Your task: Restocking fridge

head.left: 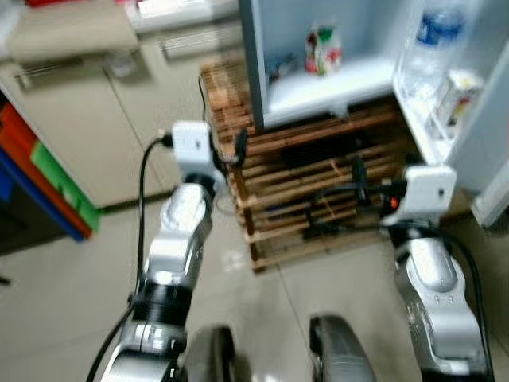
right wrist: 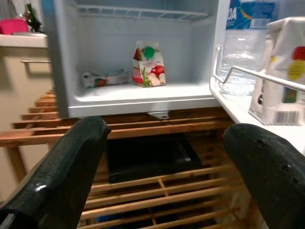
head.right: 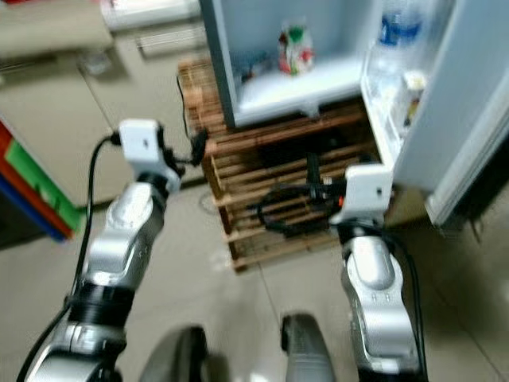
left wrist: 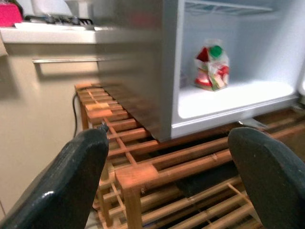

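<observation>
**A:** How stocked is the fridge (right wrist: 62, 57)?

**B:** Door's open. A juice carton (right wrist: 148, 64) stands mid-shelf, with a water bottle (right wrist: 243, 43) and a carton (right wrist: 281, 71) in the door rack. Left end effector (left wrist: 167, 176) and right end effector (right wrist: 162, 171) are both spread wide, carrying nothing. Can't tell if more's coming.

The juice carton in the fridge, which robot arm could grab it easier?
Probably the left: its end effector is open and nearer the juice carton. The right end effector hangs lower, before the wooden rack.
</observation>
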{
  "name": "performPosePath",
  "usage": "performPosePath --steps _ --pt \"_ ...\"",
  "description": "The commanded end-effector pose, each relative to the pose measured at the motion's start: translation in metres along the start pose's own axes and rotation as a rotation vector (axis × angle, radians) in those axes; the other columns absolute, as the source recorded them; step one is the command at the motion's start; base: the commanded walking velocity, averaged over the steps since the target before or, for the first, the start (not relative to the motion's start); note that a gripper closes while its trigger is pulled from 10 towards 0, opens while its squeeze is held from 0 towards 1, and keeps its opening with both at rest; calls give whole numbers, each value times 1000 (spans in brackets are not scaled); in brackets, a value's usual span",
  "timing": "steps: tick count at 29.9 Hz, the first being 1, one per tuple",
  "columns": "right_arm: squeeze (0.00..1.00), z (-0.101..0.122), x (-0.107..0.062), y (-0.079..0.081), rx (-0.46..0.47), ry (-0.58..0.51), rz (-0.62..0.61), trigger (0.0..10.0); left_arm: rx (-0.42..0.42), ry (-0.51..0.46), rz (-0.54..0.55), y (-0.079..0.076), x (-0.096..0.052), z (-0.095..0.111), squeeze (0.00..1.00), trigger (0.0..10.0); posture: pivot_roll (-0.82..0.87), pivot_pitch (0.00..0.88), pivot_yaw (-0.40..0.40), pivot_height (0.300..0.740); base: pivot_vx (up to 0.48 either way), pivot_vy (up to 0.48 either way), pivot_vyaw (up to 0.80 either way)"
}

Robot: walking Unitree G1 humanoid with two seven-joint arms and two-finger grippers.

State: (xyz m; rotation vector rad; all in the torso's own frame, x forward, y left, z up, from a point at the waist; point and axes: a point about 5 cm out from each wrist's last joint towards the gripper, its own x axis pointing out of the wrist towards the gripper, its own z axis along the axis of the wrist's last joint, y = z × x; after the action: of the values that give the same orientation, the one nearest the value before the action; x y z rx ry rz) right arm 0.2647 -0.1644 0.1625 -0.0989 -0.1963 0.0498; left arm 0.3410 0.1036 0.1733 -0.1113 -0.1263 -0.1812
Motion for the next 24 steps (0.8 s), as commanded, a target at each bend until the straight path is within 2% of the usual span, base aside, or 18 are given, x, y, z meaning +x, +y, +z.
performPosePath --steps 1,4,6,7,8,10,12,13,15,17,18,20,22,24 --pt "0 -9 -3 6 -6 38 58 10000 23 3 24 6 0 -1 0 10000 -285 56 140 631 0 0 0" --pt "0 -30 -13 6 -19 139 110 10000 41 20 49 12 1 -6 0 10000 -287 57 140 631 0 0 0" --pt "0 -50 -22 -3 -8 236 79 10000 114 41 94 21 2 -11 0 10000 -290 58 140 631 0 0 0" --pt "0 -67 -29 -13 -25 326 39 10000 141 60 129 28 3 -15 0 10000 -292 59 140 631 0 0 0" --pt "0 -92 -41 -29 -47 472 -43 10000 134 95 173 38 3 -21 0 10000 -295 60 140 631 0 0 0" --pt "0 -118 -59 -52 -69 638 -167 10000 119 140 217 47 2 -29 0 10000 -296 61 140 631 0 0 0" --pt "0 -134 -76 -73 -53 764 -304 10000 128 160 234 51 1 -33 0 10000 -297 61 139 631 0 0 0" --pt "0 -134 -76 -73 -53 764 -304 10000 128 160 234 51 1 -33 0 10000 -297 61 139 631 0 0 0" --pt "0 -143 -96 -102 -85 869 -475 10000 131 163 224 50 0 -35 0 10000 -298 60 137 631 0 0 0" --pt "0 -132 -100 -135 -201 845 -628 10000 173 187 204 50 -2 -44 0 10000 -297 54 135 631 0 0 0" --pt "0 -126 -99 -146 -244 819 -672 10000 194 201 200 51 -3 -49 0 10000 -297 54 135 631 0 0 0" --pt "0 -97 -87 -174 -386 696 -789 10000 237 336 227 65 -15 -75 0 10000 -301 50 138 631 0 0 0" --pt "0 -67 -74 -192 -465 558 -873 10000 264 450 255 78 -29 -96 0 10000 -302 47 141 631 0 0 0" --pt "0 -44 -64 -198 -515 454 -911 10000 261 489 264 81 -36 -105 0 10000 -300 44 143 631 0 0 0"
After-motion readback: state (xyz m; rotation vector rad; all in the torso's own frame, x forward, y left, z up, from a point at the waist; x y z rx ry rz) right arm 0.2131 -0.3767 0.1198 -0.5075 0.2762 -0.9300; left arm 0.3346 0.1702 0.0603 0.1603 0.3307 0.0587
